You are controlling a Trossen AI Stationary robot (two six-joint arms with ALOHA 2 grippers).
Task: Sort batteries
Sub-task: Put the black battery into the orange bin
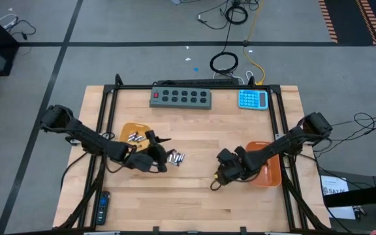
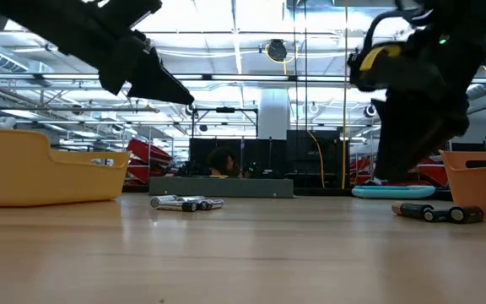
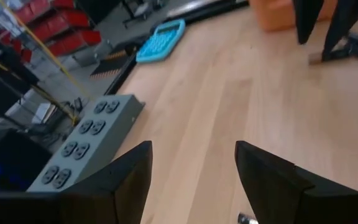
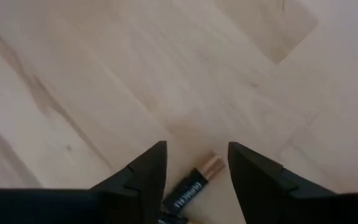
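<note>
Sorting approx. half done: some silvery batteries (image 1: 134, 137) sit in the left tray (image 1: 128, 128), a few more lie at 3 o'clock of the partly open, empty left gripper (image 1: 160, 140), and dark batteries (image 2: 437, 213) lie under the open, empty right gripper (image 1: 215, 183).

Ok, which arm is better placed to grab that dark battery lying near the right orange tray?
The right one, probably. The right gripper hangs open directly over the dark battery, beside the right orange tray. The left gripper is open but across the table by the silvery batteries.
</note>
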